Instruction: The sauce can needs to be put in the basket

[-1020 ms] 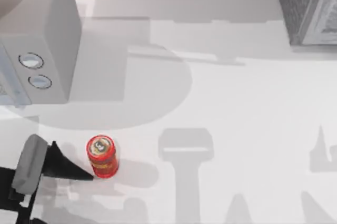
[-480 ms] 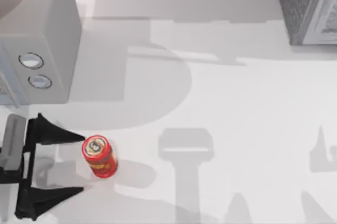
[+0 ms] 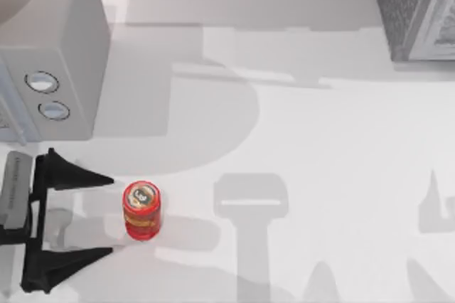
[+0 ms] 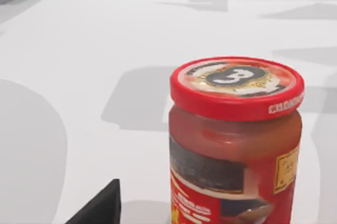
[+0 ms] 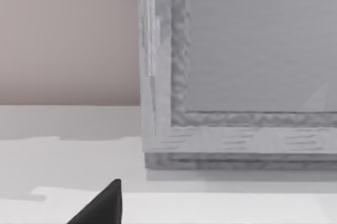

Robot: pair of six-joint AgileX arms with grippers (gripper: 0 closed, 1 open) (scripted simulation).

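Sauce can [image 3: 141, 210]: one, red, upright on the white desk [image 3: 320, 175] toward the top view's lower left; red-rimmed round top with a dark mark, yellow-orange label lower on the body. In the left wrist view the same sauce can [image 4: 235, 145] stands close up, lid uppermost, reddish contents and label visible, desk all round it. Left hand [image 3: 111, 215]: low at the desk's left side, two black fingers spread wide and pointing toward the can; one fingertip [image 3: 106, 181] lies just beside the can's upper left, the other below and to its left, neither touching, the can just past the tips rather than between them. One dark finger corner [image 4: 100, 209] also shows in the left wrist view, apart from the can. Grey box-shaped appliance with two round dials [image 3: 50, 68]: at the desk's upper left. Grey textured box [image 3: 412, 8]: at the upper right corner; the right wrist view shows its framed face [image 5: 237, 77] and one dark finger [image 5: 102, 205]; right hand's state cannot be told.
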